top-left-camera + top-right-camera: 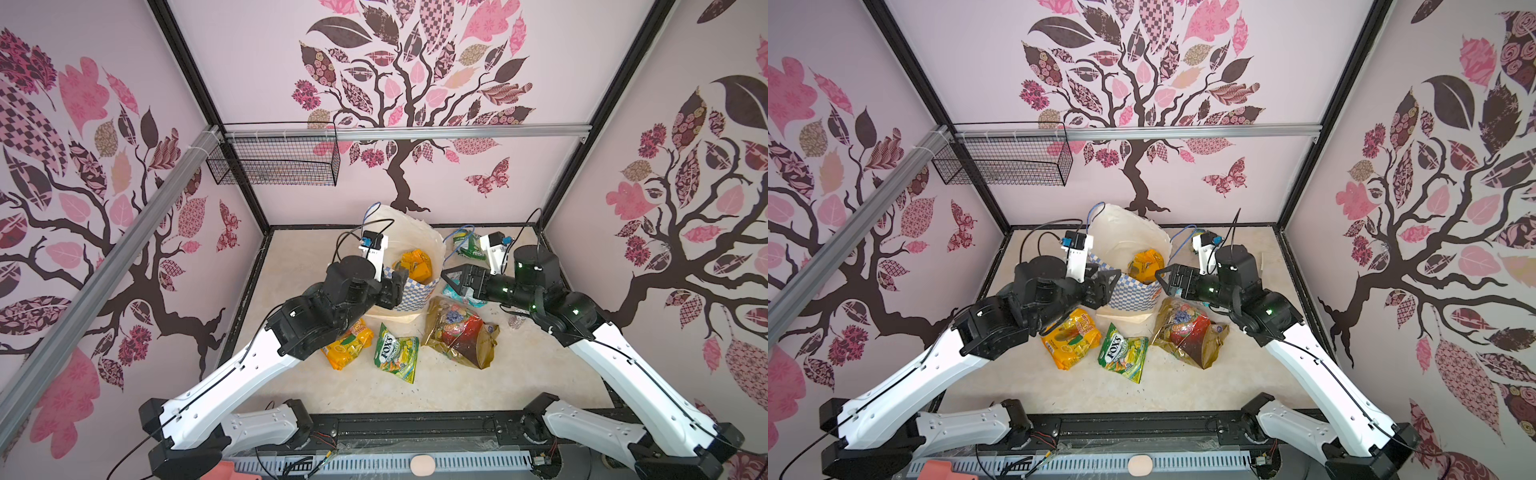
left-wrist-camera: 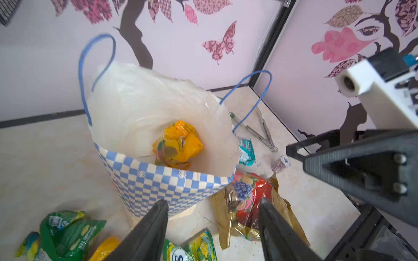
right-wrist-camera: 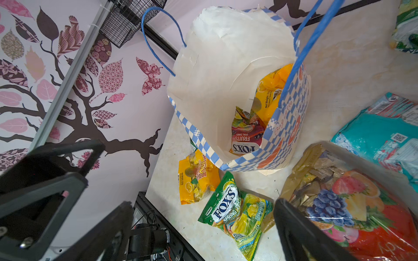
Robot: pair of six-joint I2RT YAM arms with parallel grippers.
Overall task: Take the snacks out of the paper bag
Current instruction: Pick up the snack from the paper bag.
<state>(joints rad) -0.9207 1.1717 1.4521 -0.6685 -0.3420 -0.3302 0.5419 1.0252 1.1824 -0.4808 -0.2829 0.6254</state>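
Snacks are seen inside the paper bag. The left gripper is parted (empty), the right gripper spread wide

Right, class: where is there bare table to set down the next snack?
Free: the table strip between the green FOX'S packet and the base rail; also left of the paper bag. Crowded: the bag's front and right.
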